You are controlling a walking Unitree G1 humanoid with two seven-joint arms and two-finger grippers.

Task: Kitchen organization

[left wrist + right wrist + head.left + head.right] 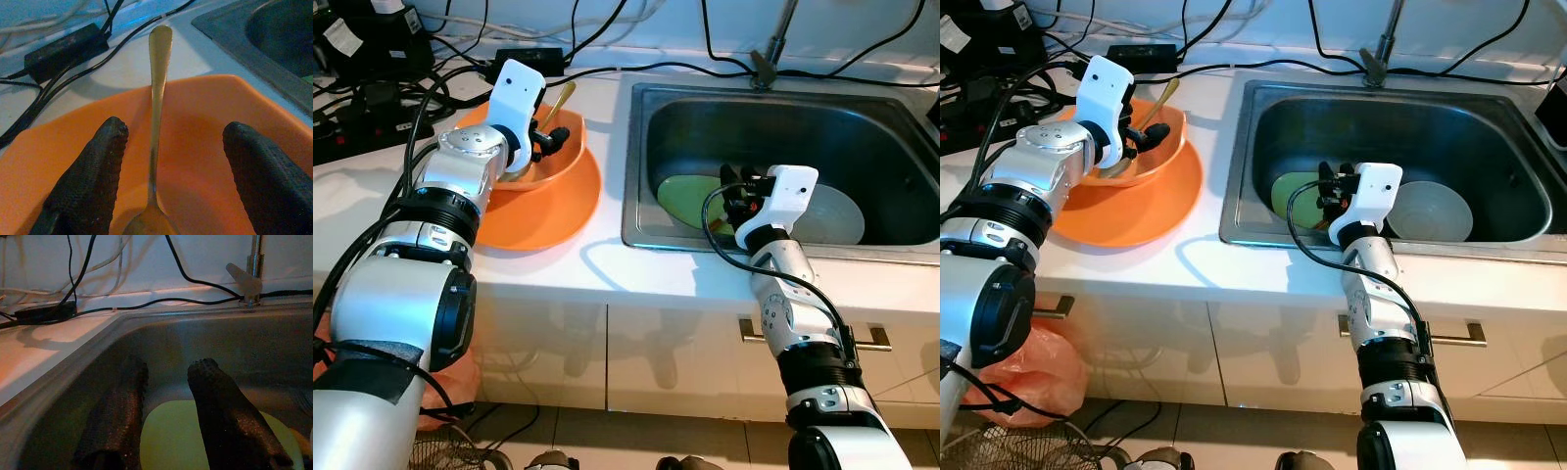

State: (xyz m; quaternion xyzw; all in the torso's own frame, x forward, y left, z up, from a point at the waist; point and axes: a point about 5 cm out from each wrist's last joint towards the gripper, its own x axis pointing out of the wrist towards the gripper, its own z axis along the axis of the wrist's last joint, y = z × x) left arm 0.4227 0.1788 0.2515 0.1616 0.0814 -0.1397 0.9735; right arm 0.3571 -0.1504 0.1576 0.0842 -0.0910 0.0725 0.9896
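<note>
Jaws, left: spread wide, gripping nothing; left gripper [164, 161] poised over orange bowl [553, 162], one finger either side of spoon [157, 98].
Jaws, right: parted with a gap, nothing held; right gripper [166, 396] lowered into sink [783, 108] above green plate [168, 438].
Spoon: lay in orange bowl, scoop end down in the hollow, handle leaning up over the far rim toward the wall.
Bowl stack: orange bowl sat inside wider orange plate [558, 220] on white bench [607, 274], just beside sink.
Sink contents: green plate flat on the bottom; grey bowl [1430, 211] next to it.
Step, judged: likely spoon pickup from bowl.
How to do well: keep handle centred between fingers, close on the thin shaft above the scoop, lift straight up so bowl stays put.
Risk: slim polished handle could slip or swivel when pinched.
Materials: spoon smooth pale metal, narrow stem; bowl and plate glossy orange plastic, rounded; sink brushed steel, rounded corners; fingers black, rough-textured.
Clutter: black cables [607, 44] and power adapter [66, 46] along back of bench.
</note>
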